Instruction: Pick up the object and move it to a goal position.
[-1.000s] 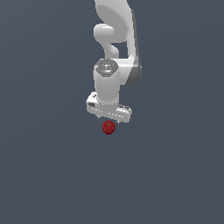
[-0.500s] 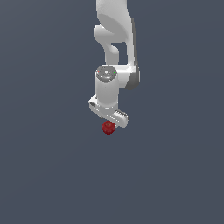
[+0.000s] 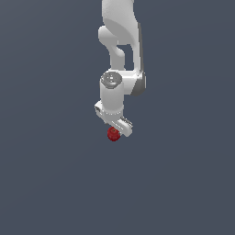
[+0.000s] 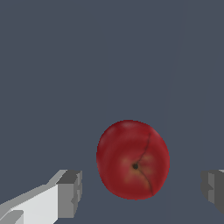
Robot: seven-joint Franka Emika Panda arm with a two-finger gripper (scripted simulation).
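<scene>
Exterior view. One white robot arm (image 3: 120, 55), entering from the top centre of the frame and reaching down to just below mid-frame. At its lower end, one white gripper (image 3: 115, 131), its body tilted so that it runs from upper left to lower right. One small dark red round object (image 3: 113, 134), at the centre of the frame, directly under the gripper and partly overlapped by its lower edge. Whether the two touch cannot be told from here. Background: plain dark grey-blue table (image 3: 50, 183), uniform across the frame.

Wrist view. The object (image 4: 133, 159) sits a little below and right of centre: red skin, yellowish patch around a dark dimple, one thin dark line curving across it. Two grey fingers: one (image 4: 70, 194) at lower left on a white mount, the other at the right edge, lower down. They stand wide apart, with a clear gap of table on either side of the object; neither touches it. The object lies between them.
</scene>
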